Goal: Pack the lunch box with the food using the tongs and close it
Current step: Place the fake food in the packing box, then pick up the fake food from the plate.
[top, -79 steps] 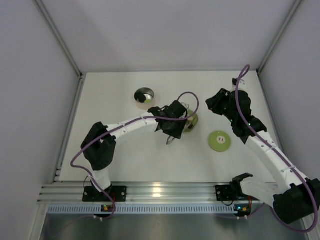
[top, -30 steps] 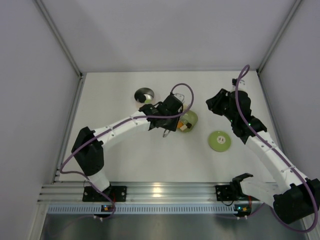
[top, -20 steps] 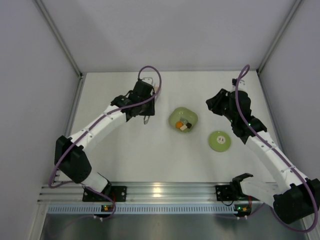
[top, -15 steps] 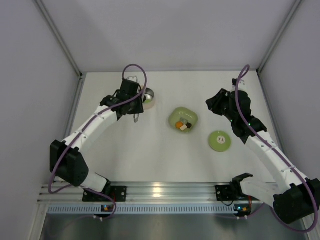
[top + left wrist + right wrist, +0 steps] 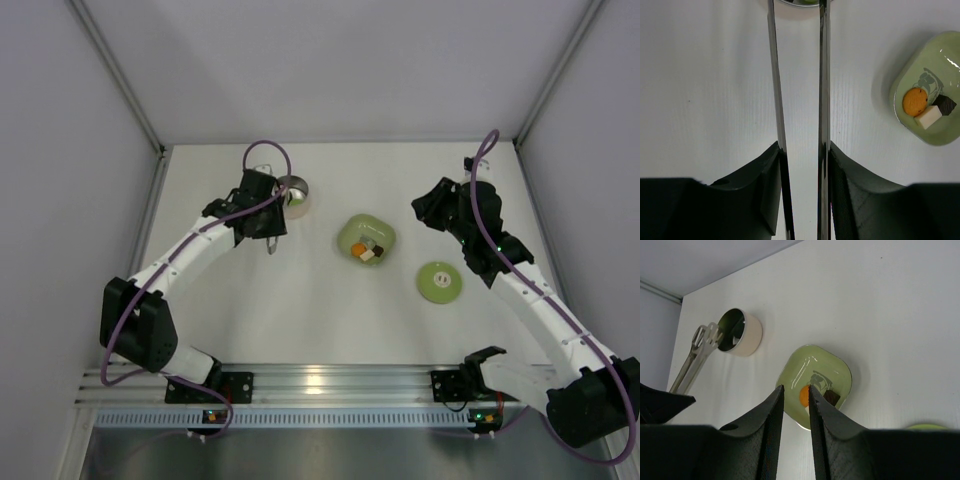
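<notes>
The slim silver tongs (image 5: pixel 823 75) run up the left wrist view, one arm against each finger of my left gripper (image 5: pixel 802 147), which is shut on them. Their tips reach the rim of the lunch box (image 5: pixel 293 195), a small round cream container with a steel inside, just right of my left gripper (image 5: pixel 265 222). The food lies in a green dish (image 5: pixel 940 60): an orange disc (image 5: pixel 915 101), a black piece (image 5: pixel 944 105) and a cream piece (image 5: pixel 928 117). The light-green lid (image 5: pixel 439 282) lies flat to the right. My right gripper (image 5: pixel 795 388) hovers to the right of the dish (image 5: pixel 815 370), jaws slightly apart and empty.
White walls enclose the table on the left, back and right. The right arm stretches along the right side, its gripper (image 5: pixel 440 205) a little behind the lid. The lunch box (image 5: pixel 742 332) and the tongs (image 5: pixel 695 357) also show in the right wrist view.
My left arm has swung the tongs left, from over the green dish to the lunch box, then shifted slightly. The right arm has stayed still.
</notes>
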Controlling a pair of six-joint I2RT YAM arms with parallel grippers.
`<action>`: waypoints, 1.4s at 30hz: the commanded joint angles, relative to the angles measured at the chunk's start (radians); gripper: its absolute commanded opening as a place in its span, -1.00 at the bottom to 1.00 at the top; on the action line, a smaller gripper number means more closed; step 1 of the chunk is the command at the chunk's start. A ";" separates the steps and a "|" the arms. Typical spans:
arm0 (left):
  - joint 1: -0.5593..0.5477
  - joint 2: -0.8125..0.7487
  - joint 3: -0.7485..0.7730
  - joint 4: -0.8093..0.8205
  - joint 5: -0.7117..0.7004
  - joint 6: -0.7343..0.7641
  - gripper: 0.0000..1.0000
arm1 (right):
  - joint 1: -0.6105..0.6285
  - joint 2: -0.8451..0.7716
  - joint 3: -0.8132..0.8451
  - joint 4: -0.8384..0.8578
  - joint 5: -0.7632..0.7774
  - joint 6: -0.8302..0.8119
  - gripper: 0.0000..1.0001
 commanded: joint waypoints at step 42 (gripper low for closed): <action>-0.430 -0.054 -0.013 0.007 0.222 0.092 -0.01 | 0.019 0.009 0.015 0.023 -0.014 0.006 -0.49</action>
